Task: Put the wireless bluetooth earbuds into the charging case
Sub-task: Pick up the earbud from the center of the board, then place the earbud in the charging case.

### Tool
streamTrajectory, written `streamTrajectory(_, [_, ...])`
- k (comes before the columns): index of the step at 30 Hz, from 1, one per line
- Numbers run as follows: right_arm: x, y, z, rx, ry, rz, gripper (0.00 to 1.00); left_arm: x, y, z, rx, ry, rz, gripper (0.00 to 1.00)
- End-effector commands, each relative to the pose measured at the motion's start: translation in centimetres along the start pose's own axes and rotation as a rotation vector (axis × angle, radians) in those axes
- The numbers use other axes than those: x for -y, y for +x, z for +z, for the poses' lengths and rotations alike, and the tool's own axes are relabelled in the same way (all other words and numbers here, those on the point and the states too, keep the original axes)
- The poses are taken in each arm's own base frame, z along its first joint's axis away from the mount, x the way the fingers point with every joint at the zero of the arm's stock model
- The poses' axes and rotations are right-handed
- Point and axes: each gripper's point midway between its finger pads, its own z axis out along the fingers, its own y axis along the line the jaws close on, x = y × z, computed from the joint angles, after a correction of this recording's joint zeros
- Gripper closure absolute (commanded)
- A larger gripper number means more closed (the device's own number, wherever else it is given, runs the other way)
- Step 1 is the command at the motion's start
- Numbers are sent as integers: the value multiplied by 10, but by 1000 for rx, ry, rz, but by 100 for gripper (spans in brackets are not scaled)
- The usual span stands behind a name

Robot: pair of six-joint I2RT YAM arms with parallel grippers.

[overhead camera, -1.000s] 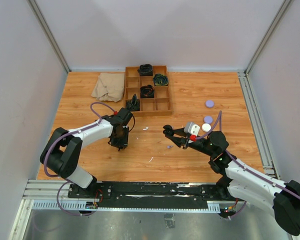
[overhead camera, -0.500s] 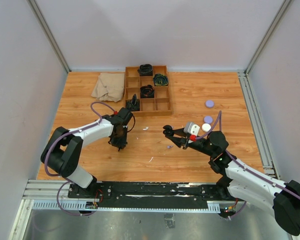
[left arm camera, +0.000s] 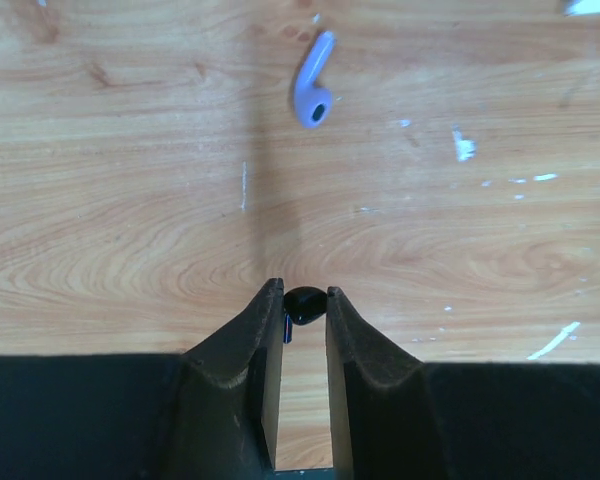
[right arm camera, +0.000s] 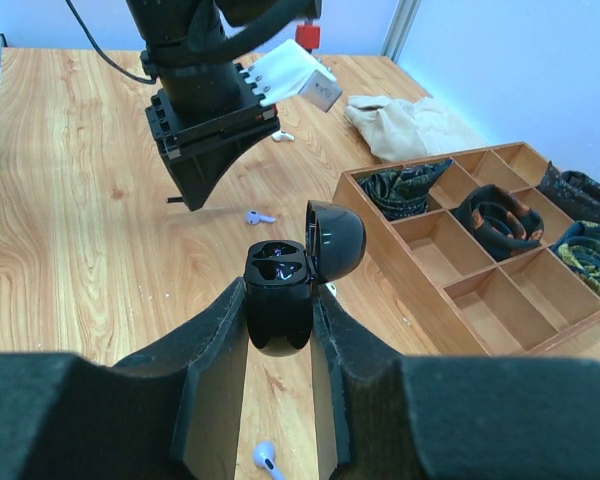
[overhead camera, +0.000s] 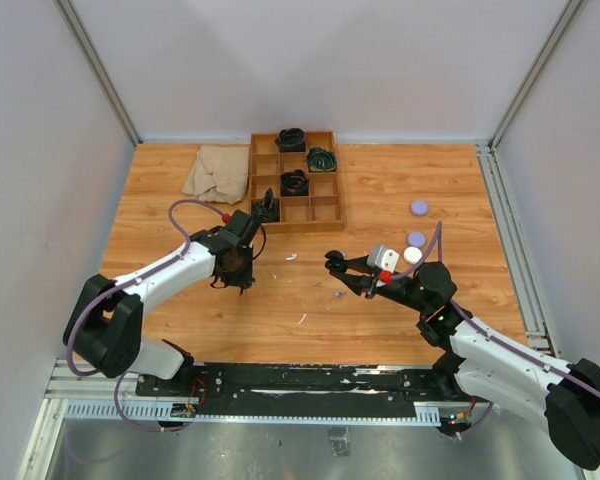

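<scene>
The right gripper (right arm camera: 278, 292) is clamped on the black charging case (right arm camera: 278, 325), holding it upright above the table (overhead camera: 380, 190) with its lid (right arm camera: 336, 236) hinged open and tipped back. The two wells inside look dark and glossy; whether a bud sits in either one cannot be told.

The left gripper (left arm camera: 303, 293) is closed on the black earbud (left arm camera: 304, 304), pinched between its fingertips just over the wood. A lilac earbud (left arm camera: 314, 92) lies on the boards ahead of it, apart from the fingers. In the right wrist view a second lilac earbud (right arm camera: 268, 460) lies on the table below the case, and a white earbud (right arm camera: 280, 135) rests farther off near the left arm.

The wooden divided tray (right arm camera: 400, 270) sits at the far middle of the table. Four of its compartments hold dark coiled bundles (right arm camera: 490, 215), one each: the top middle, the second-row right, the third-row middle and the bottom left, as seen from above. The other compartments show bare wood. A crumpled beige cloth (overhead camera: 216, 172) lies just beside the tray's left wall.

Beyond the right arm's wrist, two lilac pucks (overhead camera: 418, 207) and a white puck (overhead camera: 412, 255) rest on the table.
</scene>
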Motion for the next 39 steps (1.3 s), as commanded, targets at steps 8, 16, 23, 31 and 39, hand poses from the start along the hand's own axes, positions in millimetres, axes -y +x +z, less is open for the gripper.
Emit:
streamTrajectory(8, [16, -36, 9, 103, 8, -130, 99, 54, -76, -81, 373, 166, -38, 76])
streamTrajectory(16, [16, -53, 18, 162, -14, -140, 99, 91, -106, -147, 629, 371, -25, 78])
streamTrajectory(23, [18, -64, 27, 202, -25, -133, 99, 115, -117, -206, 849, 622, -8, 79])
streamTrajectory(31, [23, -73, 34, 259, 2, -95, 99, 137, -115, -240, 964, 829, 59, 79])
streamTrajectory(39, [29, -85, 35, 339, 42, -40, 99, 152, -107, -271, 1076, 985, 134, 80])
